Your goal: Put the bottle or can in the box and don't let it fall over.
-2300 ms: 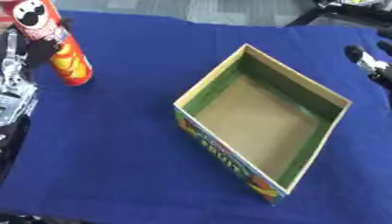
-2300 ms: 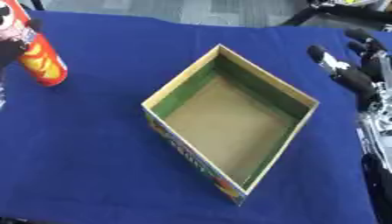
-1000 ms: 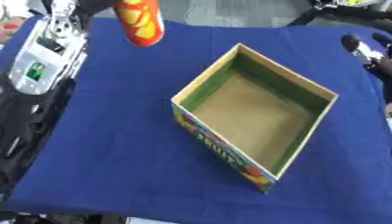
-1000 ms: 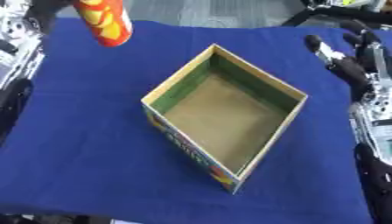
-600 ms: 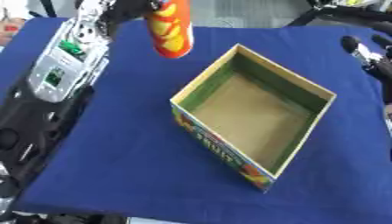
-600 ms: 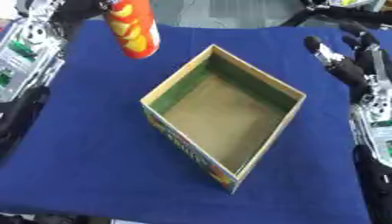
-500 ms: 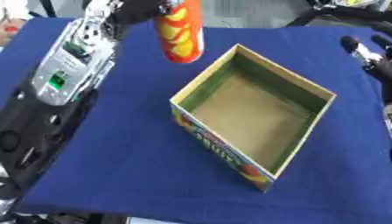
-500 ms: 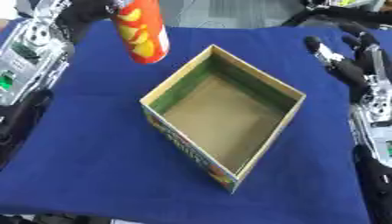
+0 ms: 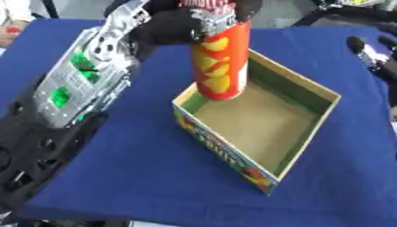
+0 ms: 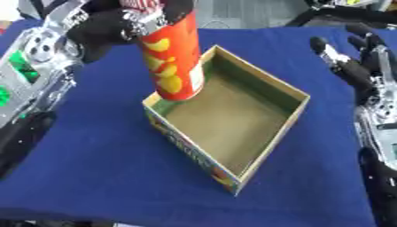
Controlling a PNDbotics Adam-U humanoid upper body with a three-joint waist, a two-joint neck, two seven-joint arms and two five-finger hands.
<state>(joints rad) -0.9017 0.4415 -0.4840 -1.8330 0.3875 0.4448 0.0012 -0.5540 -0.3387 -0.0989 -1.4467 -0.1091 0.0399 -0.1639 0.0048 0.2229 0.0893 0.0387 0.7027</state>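
A tall red can (image 9: 221,62) printed with yellow crisps hangs upright over the left corner of the open cardboard box (image 9: 319,91), its base well above the box's rim. My left hand (image 9: 186,24) is shut around the middle of the can, reaching in from the lower left. The box has green inner walls, a brown floor and colourful print on its front side; nothing lies inside it. My right hand (image 10: 353,62) stands open at the right edge, fingers up, apart from the box.
A blue cloth (image 9: 147,177) covers the table. My left forearm (image 9: 77,88), silver with green lights, lies across the left side. Dark frames and a person's red-tipped hand (image 9: 12,26) show beyond the far edge.
My left hand has carried the can to the right and up, from above the cloth left of the box to the box's left corner. The right hand has stayed put.
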